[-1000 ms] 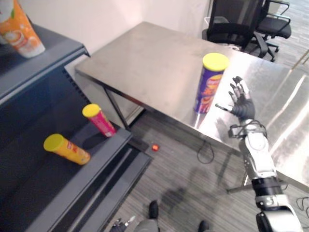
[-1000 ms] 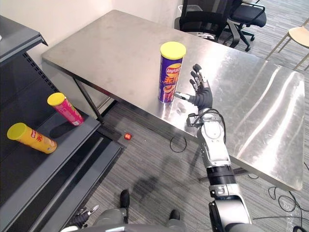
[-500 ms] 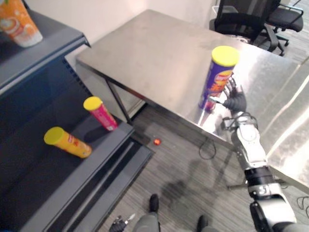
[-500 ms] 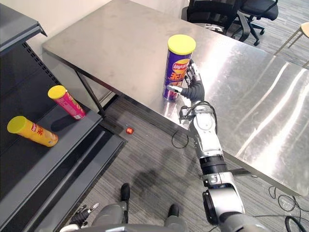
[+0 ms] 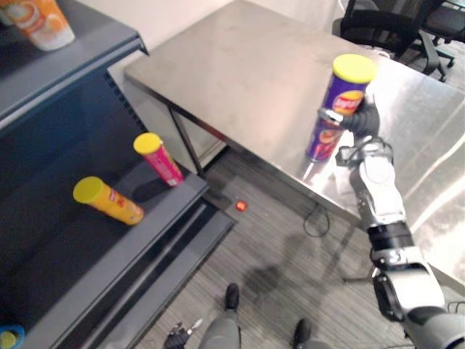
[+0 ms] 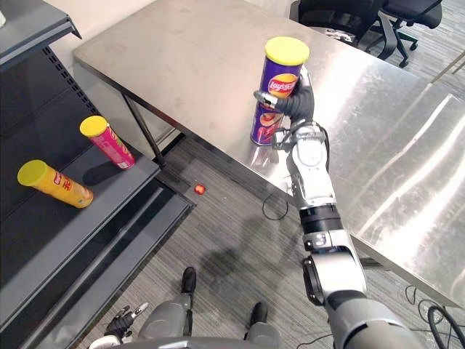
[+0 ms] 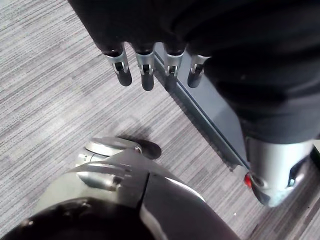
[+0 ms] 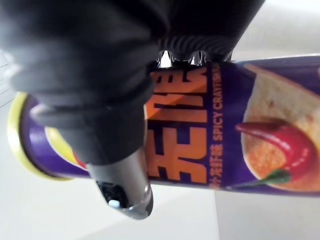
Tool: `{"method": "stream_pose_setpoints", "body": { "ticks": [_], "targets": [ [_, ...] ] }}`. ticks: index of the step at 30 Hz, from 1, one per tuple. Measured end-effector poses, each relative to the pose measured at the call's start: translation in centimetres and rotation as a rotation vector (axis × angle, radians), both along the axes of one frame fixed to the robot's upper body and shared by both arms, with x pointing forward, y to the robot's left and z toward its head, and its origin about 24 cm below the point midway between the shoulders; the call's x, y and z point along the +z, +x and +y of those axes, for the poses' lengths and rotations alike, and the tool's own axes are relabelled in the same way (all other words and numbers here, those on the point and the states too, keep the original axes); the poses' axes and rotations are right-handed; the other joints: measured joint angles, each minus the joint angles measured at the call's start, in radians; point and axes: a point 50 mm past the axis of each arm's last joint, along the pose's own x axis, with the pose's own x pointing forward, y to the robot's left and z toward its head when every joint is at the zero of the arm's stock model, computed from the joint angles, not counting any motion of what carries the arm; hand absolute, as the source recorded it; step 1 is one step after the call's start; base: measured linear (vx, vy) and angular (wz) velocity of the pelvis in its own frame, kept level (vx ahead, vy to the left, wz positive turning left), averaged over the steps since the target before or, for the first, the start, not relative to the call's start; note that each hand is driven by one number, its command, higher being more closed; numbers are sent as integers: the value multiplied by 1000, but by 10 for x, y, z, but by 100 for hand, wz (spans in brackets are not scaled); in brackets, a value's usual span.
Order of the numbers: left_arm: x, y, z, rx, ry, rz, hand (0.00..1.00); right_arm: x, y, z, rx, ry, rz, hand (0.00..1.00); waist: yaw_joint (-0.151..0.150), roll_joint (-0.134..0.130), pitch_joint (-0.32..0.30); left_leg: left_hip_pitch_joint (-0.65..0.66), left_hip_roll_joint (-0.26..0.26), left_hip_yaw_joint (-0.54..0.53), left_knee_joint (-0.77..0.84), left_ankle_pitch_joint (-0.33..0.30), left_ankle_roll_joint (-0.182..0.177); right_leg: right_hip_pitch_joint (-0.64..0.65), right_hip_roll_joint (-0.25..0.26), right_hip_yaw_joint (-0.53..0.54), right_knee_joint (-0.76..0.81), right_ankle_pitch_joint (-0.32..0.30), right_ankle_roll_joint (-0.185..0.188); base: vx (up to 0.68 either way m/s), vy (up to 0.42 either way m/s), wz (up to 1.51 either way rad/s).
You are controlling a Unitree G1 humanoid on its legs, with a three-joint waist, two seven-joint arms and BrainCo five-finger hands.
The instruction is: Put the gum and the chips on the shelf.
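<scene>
Chips can (image 6: pixel 278 91): tall purple tube with a yellow lid, upright on the steel tabletop (image 6: pixel 182 65) near its front edge. I cannot tell whether its base is bearing on the surface.

Right robot hand (image 6: pixel 296 102): wrapped round the can's upper half, thumb across the printed face, fingers curled behind it.

Left robot hand (image 7: pixel 146 70): hangs low over the carpet, fingers loosely straight, holding nothing.

Handling, as a judgement: likely a light, stiff-walled tube with a smooth glossy skin, so it could slip or swing under a weak grip. A firm hold round the middle suits it better than one at the lid. Hard squeezing may dent the wall and crush the contents.

Surface: polished metal, bare around the can.

Room: dark shelf (image 5: pixel 65 269) well apart to the robot's left. Two cans stand on its lower board, an orange can (image 5: pixel 109 201) and a pink can (image 5: pixel 158 158), with free board near them. A small red object (image 5: pixel 240 206) lies on the carpet between. Office chairs (image 5: pixel 385 25) stand behind the tabletop.
</scene>
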Motion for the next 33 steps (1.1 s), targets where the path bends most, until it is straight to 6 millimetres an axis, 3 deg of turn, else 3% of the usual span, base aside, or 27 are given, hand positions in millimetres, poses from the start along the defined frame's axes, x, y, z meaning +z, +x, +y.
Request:
{"method": "stream_pose_setpoints", "body": {
  "ticks": [3, 11, 18, 23, 26, 33],
  "targets": [
    [0, 3, 0, -1, 0, -6, 0, 5, 0, -4, -21, -8, -13, 100, 13, 0, 0, -1, 7, -1, -1, 2, -2, -1, 6, 1, 0, 1, -1, -52, -8, -1],
    [1, 4, 0, -1, 2, -12, 0, 23, 0, 1, -5, -10, -67, 100, 16, -3, -2, -1, 13, 24, 3, 3, -2, -15, 9, 27, -1, 7, -9, -9, 5, -8],
    [2, 6, 0, -3, 2, -19, 0, 26, -2, 2, 3, -12, -79, 100, 10, -5, -3, 5, 35, 37, 6, 10, -12, -16, 29, 44, -4, 17, -17, -14, -15, -9],
    [2, 6, 0, -4, 2, -16, 0, 23, -19, -1, 19, -7, -129, 100, 8, -11, -8, 10, 48, 51, 1, 13, -16, -20, 35, 56, -5, 22, -22, -55, -7, -9],
    [1, 0, 1, -3, 5, 0, 0, 3, -33, -6, 21, 2, -109, 100, -13, -29, -34, 11, 50, 54, 0, 14, -17, -24, 36, 59, -5, 22, -22, -35, 0, -4],
    [0, -6, 3, 3, 12, 27, 0, -18, -77, -40, -37, 39, -143, 100, -45, -39, -69, 27, 54, 89, 0, 8, -23, -31, 36, 96, -5, 29, -21, -13, 4, -17]
  ]
}}
